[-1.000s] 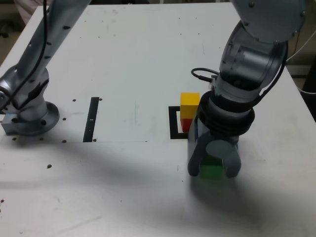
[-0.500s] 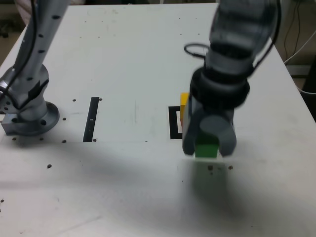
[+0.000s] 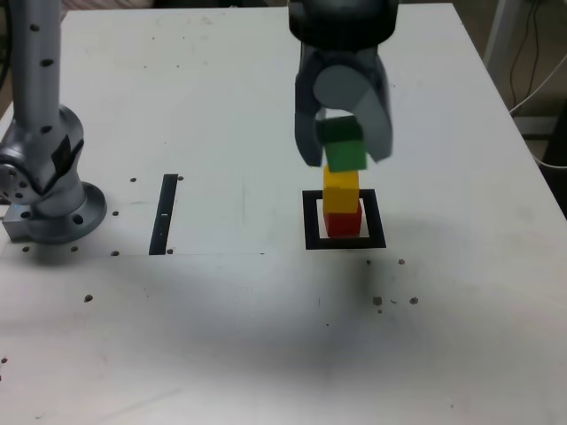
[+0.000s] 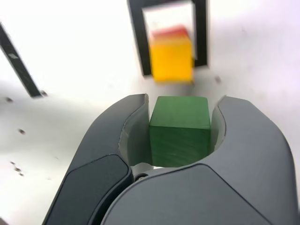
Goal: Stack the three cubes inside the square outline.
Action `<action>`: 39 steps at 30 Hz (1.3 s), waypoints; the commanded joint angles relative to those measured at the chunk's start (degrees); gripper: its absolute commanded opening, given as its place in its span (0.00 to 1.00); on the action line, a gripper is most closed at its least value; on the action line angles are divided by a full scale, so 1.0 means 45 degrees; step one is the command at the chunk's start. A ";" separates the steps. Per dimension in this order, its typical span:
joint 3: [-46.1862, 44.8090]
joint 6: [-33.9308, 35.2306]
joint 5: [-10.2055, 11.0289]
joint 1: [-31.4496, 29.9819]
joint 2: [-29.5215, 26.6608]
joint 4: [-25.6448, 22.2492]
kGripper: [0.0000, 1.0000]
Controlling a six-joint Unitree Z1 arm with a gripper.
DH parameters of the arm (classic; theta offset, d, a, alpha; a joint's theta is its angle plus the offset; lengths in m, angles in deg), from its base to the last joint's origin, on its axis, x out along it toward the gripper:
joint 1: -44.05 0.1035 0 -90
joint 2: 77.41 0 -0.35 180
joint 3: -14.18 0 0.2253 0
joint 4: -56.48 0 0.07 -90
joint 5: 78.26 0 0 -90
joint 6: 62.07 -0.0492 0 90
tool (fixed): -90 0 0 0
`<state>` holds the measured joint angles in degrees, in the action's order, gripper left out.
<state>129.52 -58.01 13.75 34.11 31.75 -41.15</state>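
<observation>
My gripper (image 3: pixel 344 152) is shut on the green cube (image 3: pixel 344 147) and holds it in the air, just above the yellow cube (image 3: pixel 341 185). The yellow cube rests on the red cube (image 3: pixel 342 221), which stands inside the black square outline (image 3: pixel 312 221). In the wrist view the green cube (image 4: pixel 179 130) sits clamped between both fingers (image 4: pixel 133 136), with the yellow cube (image 4: pixel 171 59), a sliver of the red cube (image 4: pixel 169 32) and the square outline (image 4: pixel 139 37) beyond it. The green cube appears slightly apart from the yellow one.
A thin black strip (image 3: pixel 165 213) lies on the white table (image 3: pixel 221 336) toward the exterior view's left, near the arm's grey base (image 3: pixel 53 204). Small dark specks dot the tabletop. Cables hang past the table's edge at the exterior view's right.
The gripper closed on the green cube where it lay on the table nearer the camera, lifted it, and carried it up and back to hover over the yellow-on-red stack.
</observation>
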 commanded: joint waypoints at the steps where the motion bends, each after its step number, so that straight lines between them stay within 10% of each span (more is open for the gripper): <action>1: -0.0223 -0.0237 0.0023 0.0287 -0.0029 -0.0010 0.06; 29: -0.0793 -0.1151 -0.0173 0.0889 0.0901 0.0769 0.14; 39: -0.0955 -0.1504 -0.0595 0.1002 0.0923 0.0783 0.79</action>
<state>125.39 -64.53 11.13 38.49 35.90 -37.74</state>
